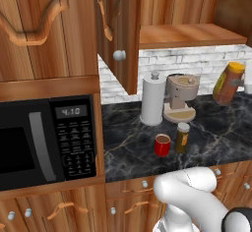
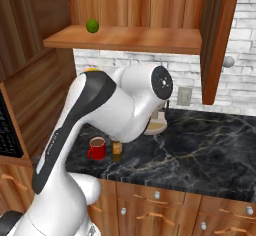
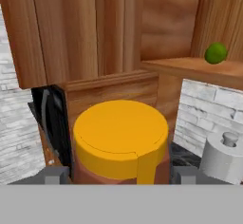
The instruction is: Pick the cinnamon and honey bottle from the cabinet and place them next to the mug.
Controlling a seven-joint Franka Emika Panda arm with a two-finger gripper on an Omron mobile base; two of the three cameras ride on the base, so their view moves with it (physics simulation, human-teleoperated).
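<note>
Honey bottle (image 1: pixel 227 83) pinched in the gripper (image 3: pixel 121 175), tilted, cap up-right, above the dark marble counter (image 1: pixel 216 132); brick backsplash (image 1: pixel 197 61).

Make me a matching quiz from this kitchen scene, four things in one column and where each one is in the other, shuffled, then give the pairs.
Things:
1. honey bottle
2. cinnamon
3. green fruit
4. paper-towel roll

Places:
A. on the cabinet shelf
B. on the counter, just left of the coffee machine
C. held tilted in the gripper, above the counter
D. on the counter beside the red mug

Pairs: 1-C, 2-D, 3-A, 4-B
</note>
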